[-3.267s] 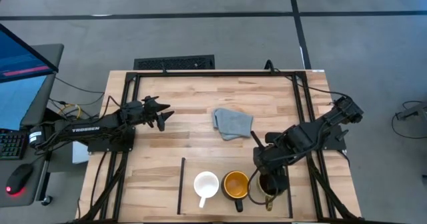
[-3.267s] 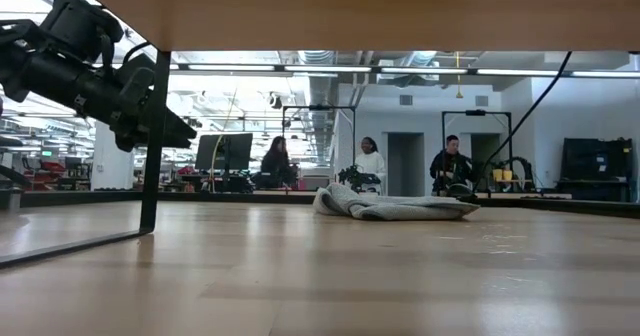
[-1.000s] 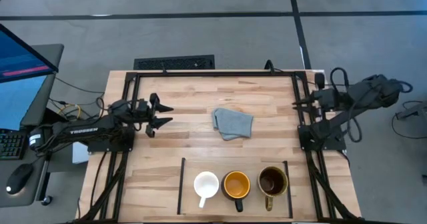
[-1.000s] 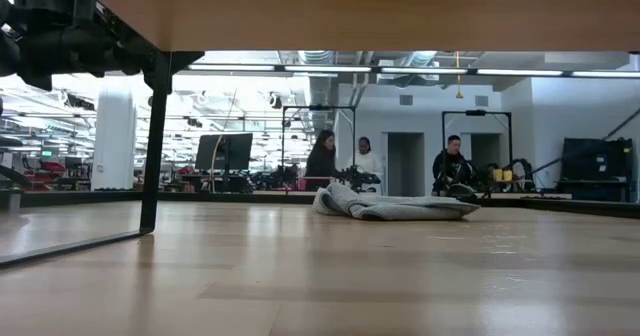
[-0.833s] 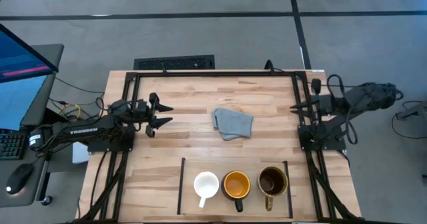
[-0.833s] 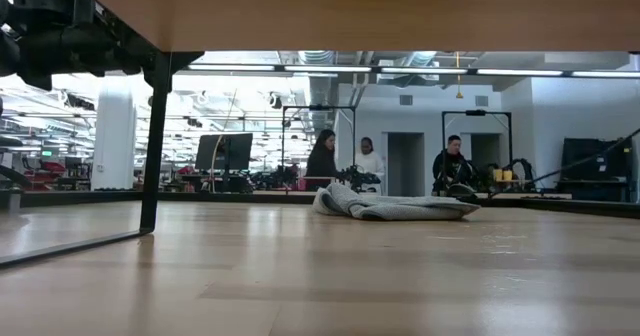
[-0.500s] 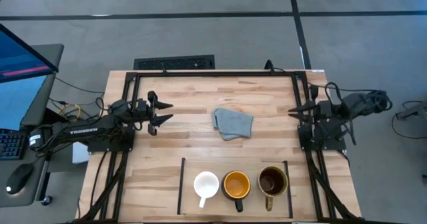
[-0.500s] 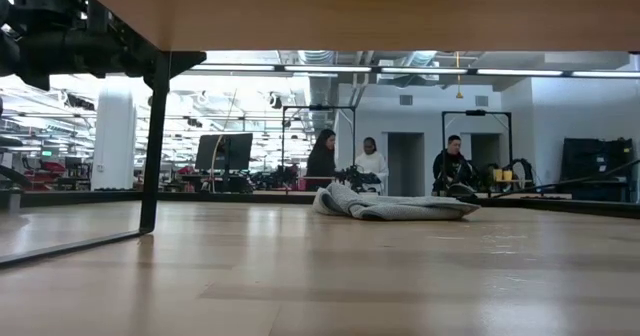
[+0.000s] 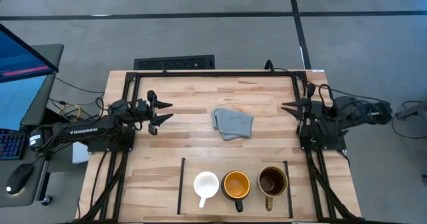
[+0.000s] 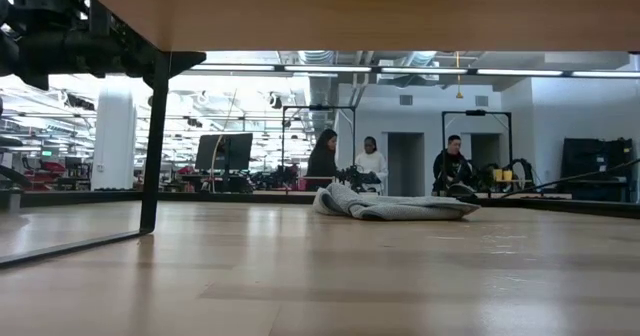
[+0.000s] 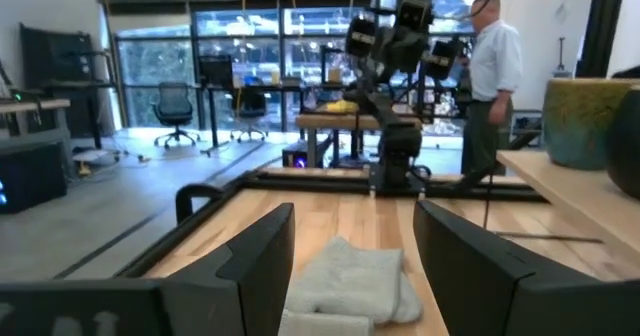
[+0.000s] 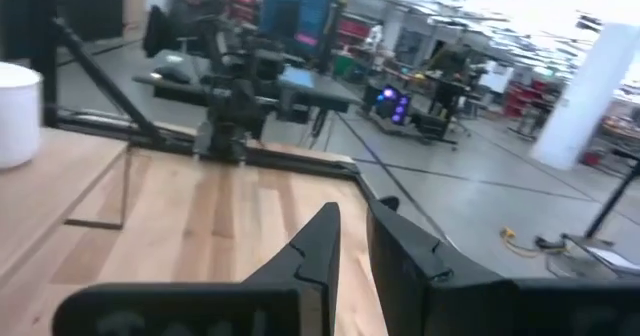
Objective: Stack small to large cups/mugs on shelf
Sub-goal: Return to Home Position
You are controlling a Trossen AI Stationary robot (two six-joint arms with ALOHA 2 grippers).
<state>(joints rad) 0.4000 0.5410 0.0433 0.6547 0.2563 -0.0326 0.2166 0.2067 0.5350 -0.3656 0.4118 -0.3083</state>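
Observation:
Three mugs stand upright on their bases in a row on the shelf [image 9: 190,174], between its two thin black bars. From left to right they are the small white mug [image 9: 206,184], the dark mug with orange inside [image 9: 235,183] and the brownish-gold mug [image 9: 272,181]. Their handles point toward the near edge. My left gripper [image 9: 161,110] is open and empty above the table's left part. My right gripper [image 9: 288,109] is shut and empty at the table's right edge. Both are far from the mugs.
A crumpled grey cloth [image 9: 232,123] lies at the table's middle; it also shows in the low view [image 10: 392,206] and the left wrist view [image 11: 350,276]. A black metal frame [image 9: 213,73] runs round the table. People stand in the room beyond the table.
My right arm has folded back and up at the table's right edge. Its gripper has gone toward the table's far edge. The mugs and the cloth have not moved.

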